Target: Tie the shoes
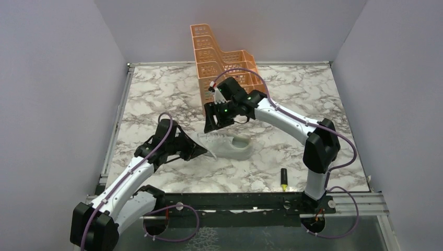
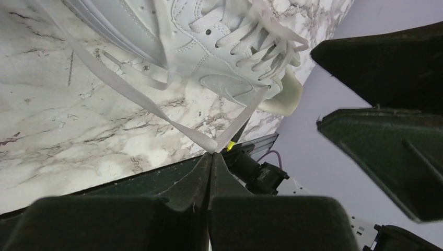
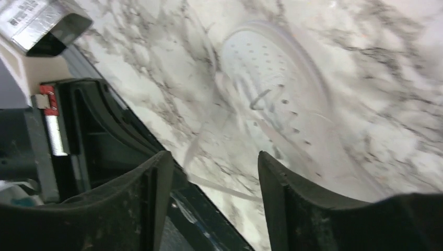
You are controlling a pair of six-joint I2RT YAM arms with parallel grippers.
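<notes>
The white sneaker (image 1: 230,146) lies on the marble table (image 1: 156,99) near the middle. It shows close up in the left wrist view (image 2: 209,47) and blurred in the right wrist view (image 3: 282,99). My left gripper (image 1: 209,153) is just left of the shoe, shut on a fold of white lace (image 2: 211,144) whose two strands run back to the shoe. My right gripper (image 1: 214,125) hovers above the shoe's front half. It is open and empty (image 3: 214,162), with a lace strand (image 3: 230,191) lying on the table beneath it.
An orange tiered rack (image 1: 219,57) stands at the back behind the right arm. A black and yellow marker (image 1: 284,179) lies near the front edge. A black rail (image 1: 235,201) runs along the near edge.
</notes>
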